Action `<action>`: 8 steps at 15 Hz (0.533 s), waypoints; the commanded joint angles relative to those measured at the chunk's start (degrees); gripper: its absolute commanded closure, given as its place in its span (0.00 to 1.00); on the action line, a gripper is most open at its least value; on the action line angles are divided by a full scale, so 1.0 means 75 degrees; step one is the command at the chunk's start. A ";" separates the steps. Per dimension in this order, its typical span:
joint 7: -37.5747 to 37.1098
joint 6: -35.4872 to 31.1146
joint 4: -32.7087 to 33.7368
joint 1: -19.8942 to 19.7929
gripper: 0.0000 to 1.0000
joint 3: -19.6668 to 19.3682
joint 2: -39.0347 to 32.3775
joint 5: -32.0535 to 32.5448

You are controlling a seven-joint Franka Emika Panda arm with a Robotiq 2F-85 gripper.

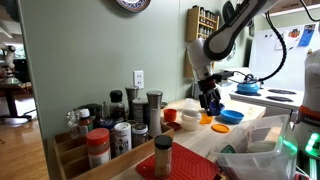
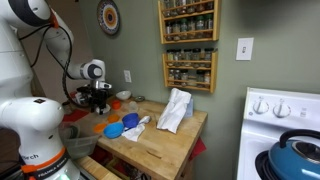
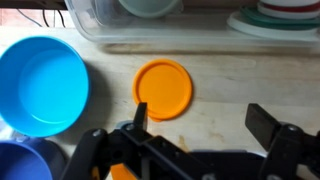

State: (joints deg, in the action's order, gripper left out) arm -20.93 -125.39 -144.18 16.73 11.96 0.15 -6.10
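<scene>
My gripper (image 3: 203,120) is open over the wooden counter (image 3: 225,85), with bare wood between its fingers (image 3: 265,122). A flat round orange lid (image 3: 163,88) lies just beyond the left finger, not touching it. A light blue bowl (image 3: 42,85) sits left of the lid, and the rim of a darker blue bowl (image 3: 18,160) shows at the lower left. In both exterior views the gripper (image 1: 210,100) (image 2: 100,101) hangs low over the counter, close to the blue bowls (image 1: 230,117) (image 2: 128,121).
A clear container (image 3: 110,22) and stacked plates (image 3: 285,15) line the far side. Several spice jars (image 1: 120,125) crowd the near end of the counter. A crumpled white bag (image 2: 175,110) lies on the wooden top (image 2: 165,145). A blue kettle (image 2: 295,155) sits on the stove.
</scene>
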 commanded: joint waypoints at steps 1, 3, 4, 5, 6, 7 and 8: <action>0.0733 -0.0203 -0.0730 -0.0171 0.00 0.0085 0.0201 -0.0366; 0.0849 -0.0313 -0.0979 -0.0210 0.00 0.0074 0.0170 -0.0336; 0.0943 -0.0412 -0.1060 -0.0222 0.00 0.0076 0.0138 -0.0390; 0.0872 -0.0527 -0.1116 -0.0237 0.00 0.0076 0.0073 -0.0346; 0.0857 -0.0640 -0.1137 -0.0253 0.00 0.0072 -0.0007 -0.0384; 0.0877 -0.0744 -0.1154 -0.0265 0.00 0.0071 -0.0068 -0.0428; 0.0824 -0.0878 -0.1159 -0.0274 0.00 0.0069 -0.0142 -0.0448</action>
State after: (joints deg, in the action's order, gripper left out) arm -15.64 -128.64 -151.43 15.47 11.96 -0.15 -8.02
